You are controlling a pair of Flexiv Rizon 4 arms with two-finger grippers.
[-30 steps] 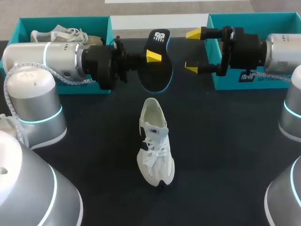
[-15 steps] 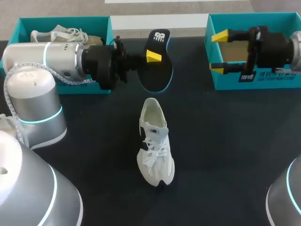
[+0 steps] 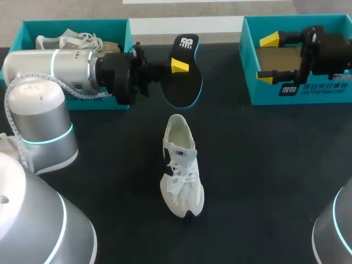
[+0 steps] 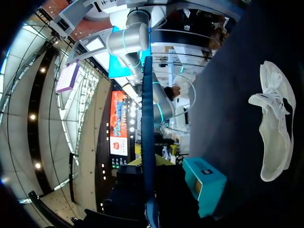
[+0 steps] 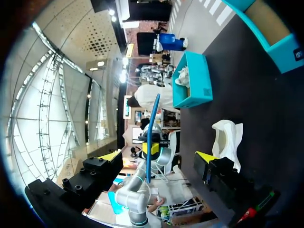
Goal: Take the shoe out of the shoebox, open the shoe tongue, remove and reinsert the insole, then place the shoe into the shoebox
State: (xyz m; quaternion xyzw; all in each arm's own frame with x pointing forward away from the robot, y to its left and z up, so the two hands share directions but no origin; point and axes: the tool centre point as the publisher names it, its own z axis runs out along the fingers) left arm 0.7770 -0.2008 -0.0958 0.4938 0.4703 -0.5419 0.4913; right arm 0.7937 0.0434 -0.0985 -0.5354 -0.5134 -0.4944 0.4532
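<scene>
In the head view my left gripper (image 3: 177,67) is shut on a black insole (image 3: 185,88) with a blue rim and holds it up flat over the table's far middle. The left wrist view shows the insole (image 4: 147,109) edge-on as a thin blue strip rising from between the fingers. The white shoe (image 3: 181,165) lies on the dark table in front of the insole, heel towards it, laces loose; it also shows in the wrist views (image 4: 275,128) (image 5: 227,138). My right gripper (image 3: 268,56) stands wide open and empty over the right shoebox (image 3: 300,93).
A second teal shoebox (image 3: 113,27) at the far left holds another pale shoe (image 3: 71,39). My left arm's silver body lies across the front of that box. In the right wrist view the held insole (image 5: 152,133) stands well ahead of the open fingers (image 5: 206,156).
My right gripper has drawn back to the right, away from the insole, and now hangs over the right shoebox, still open. The left arm, the insole and the shoe have not moved.
</scene>
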